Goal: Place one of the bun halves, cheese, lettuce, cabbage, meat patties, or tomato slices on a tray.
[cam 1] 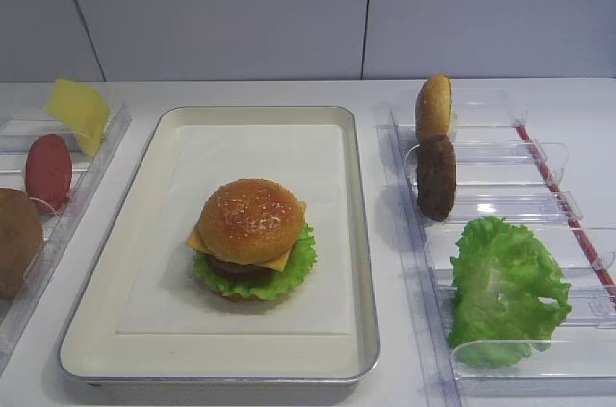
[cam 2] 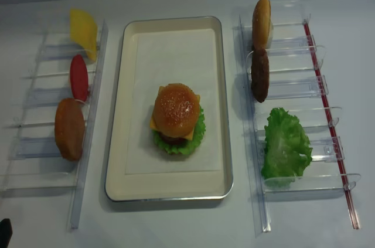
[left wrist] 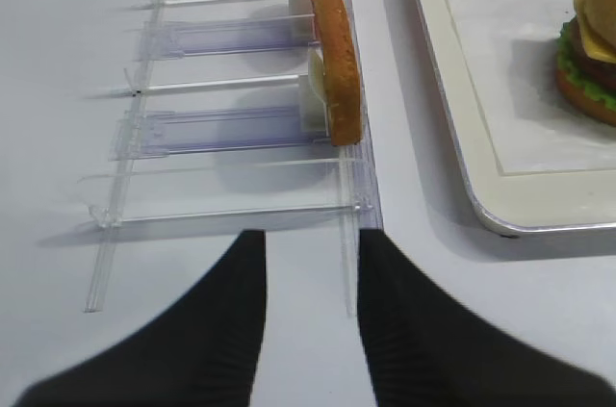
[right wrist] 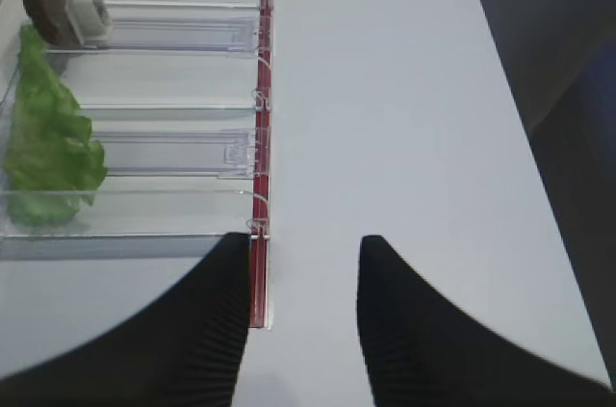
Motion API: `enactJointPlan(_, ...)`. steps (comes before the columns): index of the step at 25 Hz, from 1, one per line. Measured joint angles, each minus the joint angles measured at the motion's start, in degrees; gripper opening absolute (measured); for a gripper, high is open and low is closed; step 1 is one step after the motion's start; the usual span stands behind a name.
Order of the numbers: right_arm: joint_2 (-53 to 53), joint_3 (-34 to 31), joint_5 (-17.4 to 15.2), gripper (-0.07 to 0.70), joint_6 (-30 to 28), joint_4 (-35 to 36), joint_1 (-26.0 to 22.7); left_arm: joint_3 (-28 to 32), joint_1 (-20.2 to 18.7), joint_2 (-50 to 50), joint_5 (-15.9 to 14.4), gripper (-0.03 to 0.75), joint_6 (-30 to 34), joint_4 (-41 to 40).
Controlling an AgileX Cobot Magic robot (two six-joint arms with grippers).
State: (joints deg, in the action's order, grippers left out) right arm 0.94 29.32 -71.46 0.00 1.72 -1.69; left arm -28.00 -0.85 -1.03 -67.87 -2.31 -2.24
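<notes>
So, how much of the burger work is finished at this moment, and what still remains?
Done: a stacked burger sits on the tray, domed bun top over cheese, patty and lettuce. In hand: nothing; both wrist views show jaws apart over bare table, holding nothing. Left: spare pieces stay in the racks, namely a bun half, a patty, a lettuce leaf, a tomato slice and cheese.

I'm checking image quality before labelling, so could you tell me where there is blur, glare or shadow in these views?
Right wrist view: the fingers are soft and out of focus, the lettuce slightly blurred. Left wrist view: the clear rack throws faint shadows on the table. First high view: mild grain, soft glare on the top bun. Realsense high view: even light, with a shadow under the tray rim.
</notes>
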Motion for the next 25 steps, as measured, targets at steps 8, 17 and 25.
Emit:
enactJointPlan(8, 0.1, -1.9, 5.2, 0.274, -5.5, 2.6, -5.3, 0.0, 0.0, 0.0, 0.0, 0.216, 0.0, 0.0)
enactJointPlan(17, 0.1, -2.3, 6.1, 0.274, -5.8, 3.4, -6.9, 0.0, 0.0, 0.0, 0.0, 0.216, 0.0, 0.0)
enactJointPlan(25, 0.1, -2.3, 6.4, 0.274, -5.8, 3.5, -6.9, 0.0, 0.0, 0.0, 0.0, 0.216, 0.0, 0.0)
